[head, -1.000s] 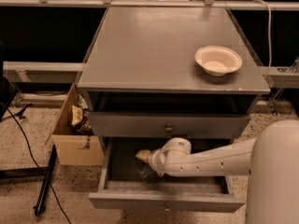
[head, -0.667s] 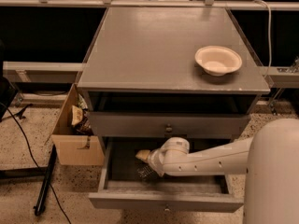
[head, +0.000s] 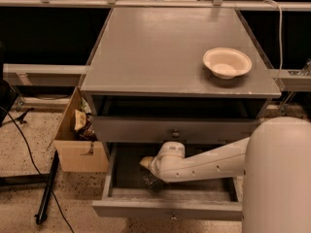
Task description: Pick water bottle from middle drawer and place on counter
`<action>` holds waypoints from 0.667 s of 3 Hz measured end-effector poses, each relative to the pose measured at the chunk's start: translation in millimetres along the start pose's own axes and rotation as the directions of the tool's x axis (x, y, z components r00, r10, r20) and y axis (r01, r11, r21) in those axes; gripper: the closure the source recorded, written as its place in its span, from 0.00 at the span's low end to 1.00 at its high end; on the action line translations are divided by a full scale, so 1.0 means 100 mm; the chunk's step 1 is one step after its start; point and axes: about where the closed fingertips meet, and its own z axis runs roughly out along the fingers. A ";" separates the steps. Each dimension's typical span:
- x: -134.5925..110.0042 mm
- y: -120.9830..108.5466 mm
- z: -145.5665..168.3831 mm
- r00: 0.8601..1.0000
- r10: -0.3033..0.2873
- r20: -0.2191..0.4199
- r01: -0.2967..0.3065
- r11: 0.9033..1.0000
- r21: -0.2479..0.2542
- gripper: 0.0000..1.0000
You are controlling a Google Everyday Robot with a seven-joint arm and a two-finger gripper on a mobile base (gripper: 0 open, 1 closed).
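Note:
The middle drawer (head: 116,171) is pulled out, with a dark floor and a small knob on its plain front panel. My white arm reaches in from the right. My gripper (head: 149,179) is low over the drawer floor, left of centre. A small dark, glinting shape sits right at the gripper. I cannot tell if it is the water bottle, which does not show clearly. The counter (head: 160,52) is the flat grey top of the cabinet above.
A white bowl (head: 227,62) stands on the counter's right side. A shut drawer front with a knob (head: 176,133) is just above my arm. An open cardboard box (head: 77,140) with clutter stands on the floor to the left, with a black pole (head: 46,191) and cables beside it.
My arm has edged slightly to the left inside the drawer. Nothing else has moved.

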 end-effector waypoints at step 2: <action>-0.01 0.02 0.04 0.999 -0.014 -0.029 0.012 0.998 -0.060 0.39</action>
